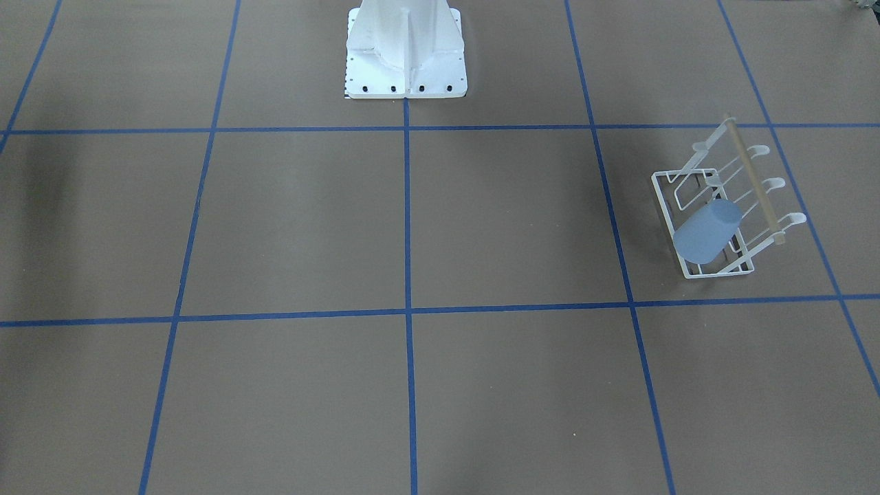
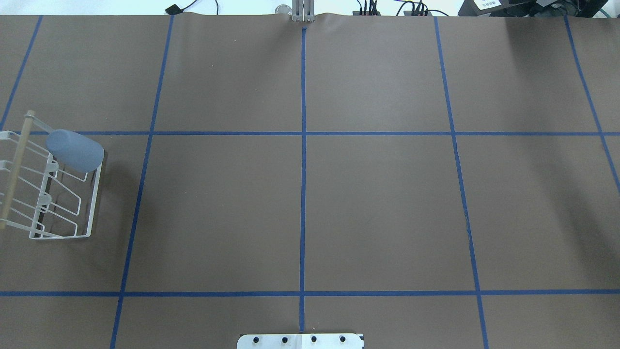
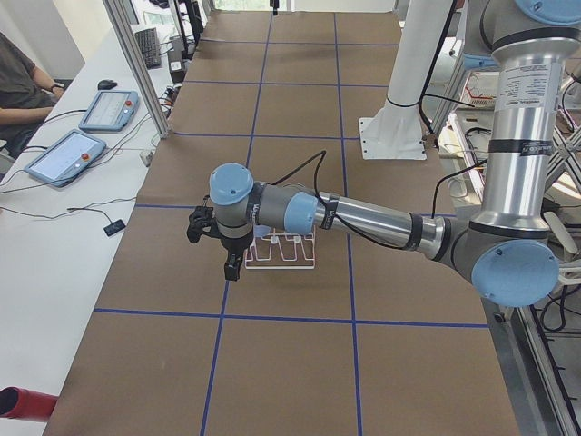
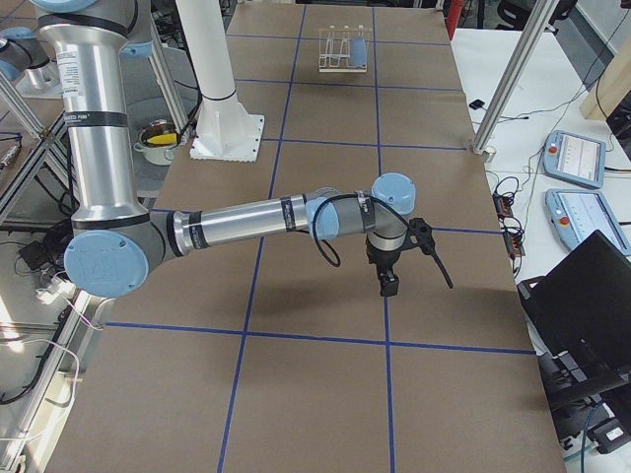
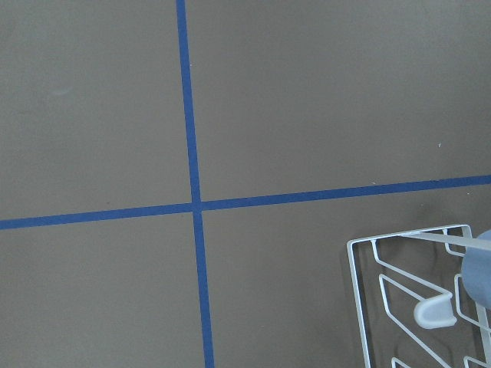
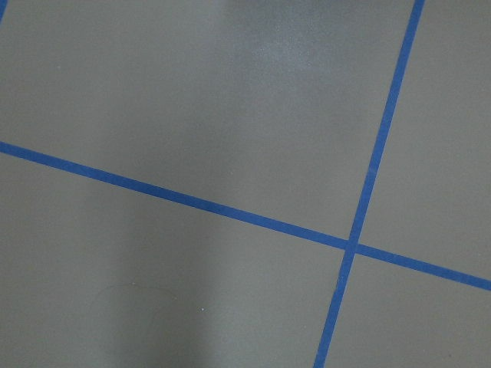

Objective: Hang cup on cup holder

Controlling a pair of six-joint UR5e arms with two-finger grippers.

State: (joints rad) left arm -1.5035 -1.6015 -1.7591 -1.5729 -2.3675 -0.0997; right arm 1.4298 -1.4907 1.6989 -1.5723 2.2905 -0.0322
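Observation:
The light blue-grey cup [image 1: 707,234] sits slanted over a wire loop of the white cup holder [image 1: 667,175], rim down toward the base frame, closed end up near the wooden rod [image 1: 756,182]. In the overhead view the cup [image 2: 75,150] is on the rack [image 2: 58,237] at the table's left edge. The left wrist view shows a corner of the rack [image 5: 354,291] and a sliver of the cup [image 5: 479,264]. My left gripper [image 3: 218,245] hovers beside the rack; I cannot tell if it is open. My right gripper [image 4: 394,276] hangs over bare table far from the rack [image 4: 335,44]; I cannot tell its state.
The white pedestal base [image 1: 405,62] stands at the robot's side of the table, in the middle. Blue tape lines grid the brown surface. Tablets [image 3: 68,154] and a seated person are on the side bench; a laptop [image 4: 582,305] is at the other end.

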